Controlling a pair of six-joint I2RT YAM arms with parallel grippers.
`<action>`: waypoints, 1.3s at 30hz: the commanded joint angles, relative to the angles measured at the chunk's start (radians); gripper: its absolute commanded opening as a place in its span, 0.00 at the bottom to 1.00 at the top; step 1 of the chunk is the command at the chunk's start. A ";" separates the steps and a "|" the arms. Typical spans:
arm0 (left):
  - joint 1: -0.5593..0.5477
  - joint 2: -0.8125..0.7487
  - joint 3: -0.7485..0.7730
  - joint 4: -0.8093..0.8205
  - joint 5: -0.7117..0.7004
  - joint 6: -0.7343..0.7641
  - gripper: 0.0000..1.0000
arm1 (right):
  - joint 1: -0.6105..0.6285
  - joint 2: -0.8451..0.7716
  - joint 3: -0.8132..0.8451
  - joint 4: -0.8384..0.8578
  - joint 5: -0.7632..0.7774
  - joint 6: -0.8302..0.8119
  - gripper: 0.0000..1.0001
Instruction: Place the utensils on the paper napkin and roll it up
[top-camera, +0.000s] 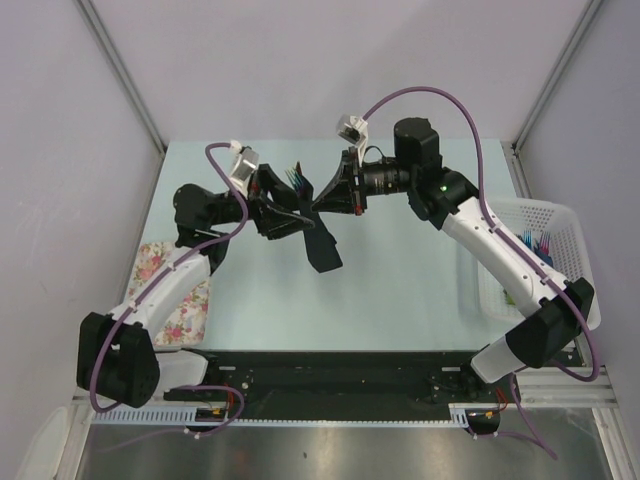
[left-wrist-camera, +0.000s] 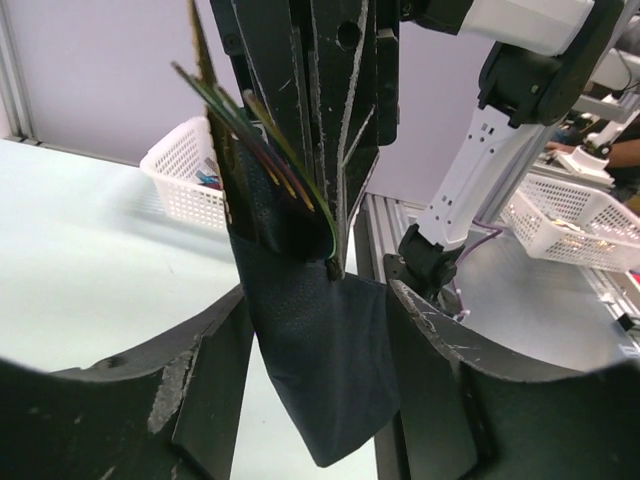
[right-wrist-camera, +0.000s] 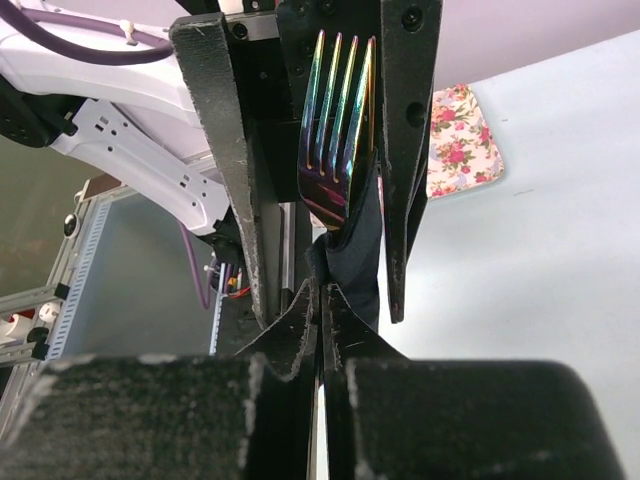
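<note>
While a floral cloth lies at the left edge of the worktop, the job itself hangs in mid-air above the middle. The left claw has its fingers set apart on either side of the bundle; whether they press it I cannot tell. Between them stand the utensils, fork tines up, their lower ends swathed in the paper napkin, whose loose corner dangles below. The right claw meets it from the other side, fingers together and pinching a fold of the black paper. A white basket sits far right. As I judge it, loading the napkin is done and the wrap begun, but the roll is slack: tightening the hanging flap and setting the bundle down remain.
</note>
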 joint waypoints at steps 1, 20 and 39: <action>-0.010 0.016 0.000 0.120 -0.013 -0.076 0.59 | 0.008 -0.059 0.027 0.073 -0.003 0.008 0.00; -0.021 0.021 -0.009 0.176 -0.009 -0.105 0.28 | 0.013 -0.068 0.021 0.122 0.003 0.043 0.00; 0.007 0.055 0.080 0.174 -0.039 -0.183 0.00 | -0.045 -0.191 -0.079 -0.048 0.077 -0.064 0.83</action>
